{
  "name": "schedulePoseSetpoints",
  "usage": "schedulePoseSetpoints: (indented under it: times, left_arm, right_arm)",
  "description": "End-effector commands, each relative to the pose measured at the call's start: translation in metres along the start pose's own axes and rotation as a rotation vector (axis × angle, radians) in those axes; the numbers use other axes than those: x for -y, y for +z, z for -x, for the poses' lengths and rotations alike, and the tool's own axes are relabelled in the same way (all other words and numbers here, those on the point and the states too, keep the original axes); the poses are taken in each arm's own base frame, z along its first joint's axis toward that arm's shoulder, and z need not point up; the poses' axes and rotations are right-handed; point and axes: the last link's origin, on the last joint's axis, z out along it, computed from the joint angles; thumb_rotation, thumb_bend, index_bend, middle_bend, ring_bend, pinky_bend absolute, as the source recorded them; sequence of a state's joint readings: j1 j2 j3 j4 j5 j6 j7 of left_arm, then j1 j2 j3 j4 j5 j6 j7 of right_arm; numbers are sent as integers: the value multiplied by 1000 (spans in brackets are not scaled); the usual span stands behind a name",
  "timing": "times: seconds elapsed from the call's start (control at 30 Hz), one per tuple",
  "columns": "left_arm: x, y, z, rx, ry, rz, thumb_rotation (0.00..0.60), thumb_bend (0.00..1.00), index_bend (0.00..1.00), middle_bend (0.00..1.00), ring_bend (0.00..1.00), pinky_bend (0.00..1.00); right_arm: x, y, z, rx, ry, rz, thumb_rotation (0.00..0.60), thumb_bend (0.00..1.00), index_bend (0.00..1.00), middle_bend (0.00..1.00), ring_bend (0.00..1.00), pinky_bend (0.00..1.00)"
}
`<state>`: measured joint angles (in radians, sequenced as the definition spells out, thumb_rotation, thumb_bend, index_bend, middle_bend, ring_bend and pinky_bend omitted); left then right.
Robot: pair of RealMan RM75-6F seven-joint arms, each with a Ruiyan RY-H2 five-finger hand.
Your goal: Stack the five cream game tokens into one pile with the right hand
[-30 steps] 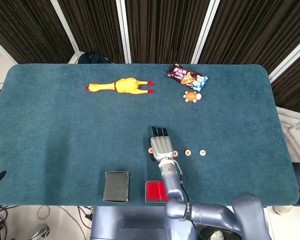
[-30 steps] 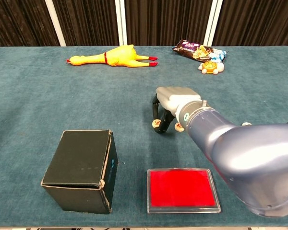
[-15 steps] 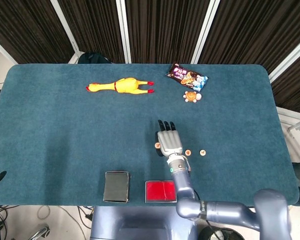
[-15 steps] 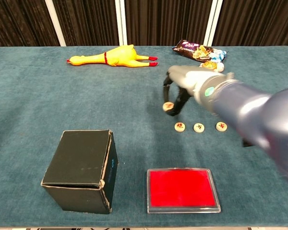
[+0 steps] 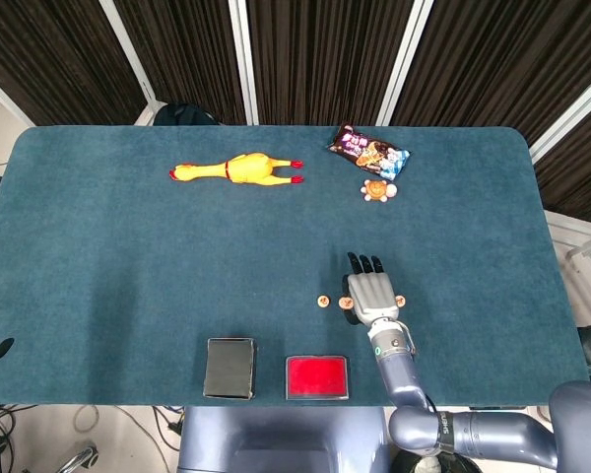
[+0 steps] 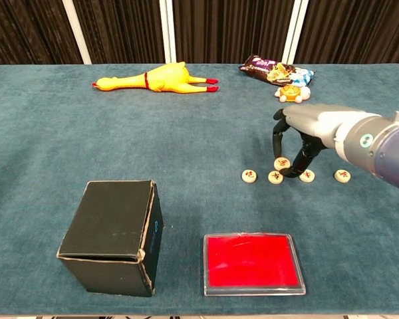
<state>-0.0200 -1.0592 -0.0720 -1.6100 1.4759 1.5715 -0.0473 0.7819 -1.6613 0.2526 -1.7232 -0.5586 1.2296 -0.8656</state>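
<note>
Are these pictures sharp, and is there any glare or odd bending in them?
Head view: even light, soft shadows, the table edges bow slightly. Chest view: sharp on the tokens, the right hand crisp, a pale sheen on the red case rim; the forearm at the frame edge looks oversized.

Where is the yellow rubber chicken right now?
The rubber chicken lies on its side at the table's far edge, left of the snack packet, far from the right hand.

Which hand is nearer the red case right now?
Right. The right hand hovers over the token row, just beyond the red case; only the left hand's fingertips show, at the left edge of the head view.
</note>
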Motion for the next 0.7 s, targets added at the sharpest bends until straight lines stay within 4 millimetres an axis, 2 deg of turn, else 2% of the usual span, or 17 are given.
schedulePoseSetpoints:
  times: [0.03, 0.7]
  left_arm:
    - [0, 0, 0, -1, 1, 1, 600, 122, 124, 0, 0, 29]
    - [1, 1, 0, 0, 1, -4, 600, 122, 124, 0, 0, 29]
  right_arm:
    - [-3, 2, 4, 2, 1, 8, 600, 387, 554, 0, 0, 0]
    - [-6, 21, 20, 15, -4, 54, 600, 388, 554, 0, 0, 0]
